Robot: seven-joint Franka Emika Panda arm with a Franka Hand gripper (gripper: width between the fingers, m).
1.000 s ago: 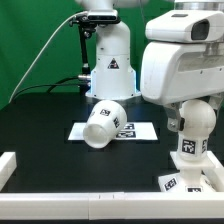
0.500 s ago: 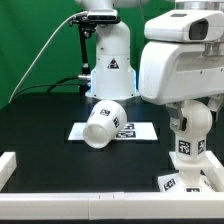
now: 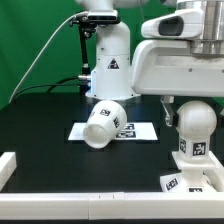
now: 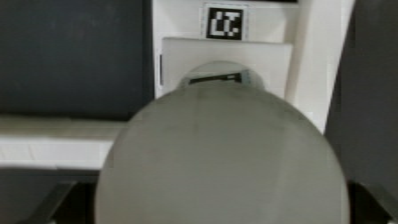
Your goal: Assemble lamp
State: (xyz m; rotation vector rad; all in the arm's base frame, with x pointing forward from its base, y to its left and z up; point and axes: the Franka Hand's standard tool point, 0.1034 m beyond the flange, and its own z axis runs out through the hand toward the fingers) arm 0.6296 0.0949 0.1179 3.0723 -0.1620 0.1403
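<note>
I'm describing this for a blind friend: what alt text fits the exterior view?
A big white robot arm hangs over a rounded white bulb standing on a flat tagged base at the exterior view's right. A white shade lies tipped on the marker board, on a black table.

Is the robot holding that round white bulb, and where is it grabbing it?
Yes, by its top. The bulb stands on the base, right under the robot's hand, and the gripper fingers hold it from both sides near the top.

Smooth white plastic bulb [image 3: 194,126], matt black table [image 3: 40,120]
</note>
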